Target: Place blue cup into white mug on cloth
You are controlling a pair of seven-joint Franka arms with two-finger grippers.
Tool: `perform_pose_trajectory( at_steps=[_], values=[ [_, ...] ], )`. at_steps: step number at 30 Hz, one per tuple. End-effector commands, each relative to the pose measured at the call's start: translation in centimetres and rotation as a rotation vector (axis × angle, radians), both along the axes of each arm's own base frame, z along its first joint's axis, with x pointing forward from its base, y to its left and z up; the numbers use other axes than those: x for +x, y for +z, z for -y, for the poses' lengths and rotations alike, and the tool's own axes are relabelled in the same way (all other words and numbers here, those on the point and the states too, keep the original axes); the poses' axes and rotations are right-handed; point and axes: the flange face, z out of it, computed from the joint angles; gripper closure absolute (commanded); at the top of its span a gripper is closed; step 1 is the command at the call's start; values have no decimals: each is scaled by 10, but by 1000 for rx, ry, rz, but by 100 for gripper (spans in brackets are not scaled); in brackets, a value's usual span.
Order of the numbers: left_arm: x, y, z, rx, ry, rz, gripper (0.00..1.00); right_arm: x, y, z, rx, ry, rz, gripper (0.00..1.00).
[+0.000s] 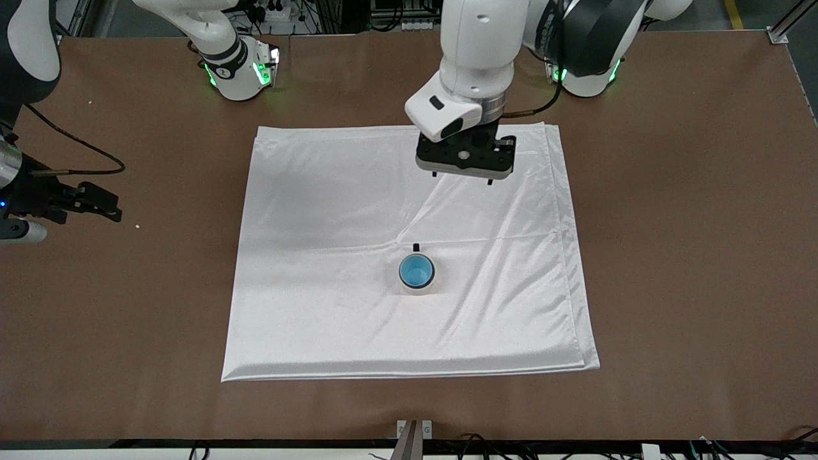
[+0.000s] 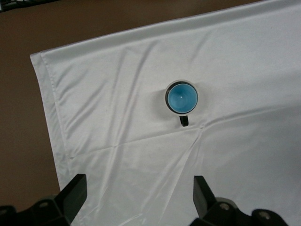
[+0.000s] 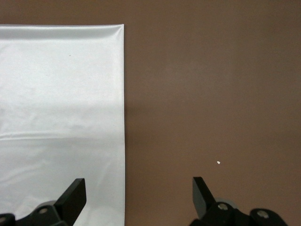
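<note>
The blue cup sits inside the white mug, which stands upright on the cloth, in the half nearer the front camera. The mug's black handle points toward the robots. My left gripper is open and empty, up over the part of the cloth nearest the robots. Its wrist view shows the cup in the mug on the cloth, apart from the gripper. My right gripper is open and empty, waiting over bare table at the right arm's end.
The brown table surrounds the cloth on all sides. A small white crumb lies on the table near the right gripper and also shows in the right wrist view. A metal bracket sits at the table's front edge.
</note>
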Motion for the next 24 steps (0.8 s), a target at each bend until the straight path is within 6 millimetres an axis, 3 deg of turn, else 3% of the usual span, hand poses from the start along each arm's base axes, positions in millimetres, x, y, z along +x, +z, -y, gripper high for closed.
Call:
perform_pose_trajectory(
  at_steps=[1, 8, 12, 24],
  values=[
    [-10, 15, -45, -13, 61, -30, 0, -6, 8, 1, -8, 8, 11, 0],
    [-18, 34, -95, -22, 111, -27, 0, -6, 8, 1, -6, 8, 9, 0],
    [-22, 36, -117, -23, 111, -36, 0, -6, 8, 1, -6, 8, 11, 0],
    [-2, 37, -200, -45, 81, -46, 0, -6, 8, 0, -6, 9, 11, 0]
  ],
)
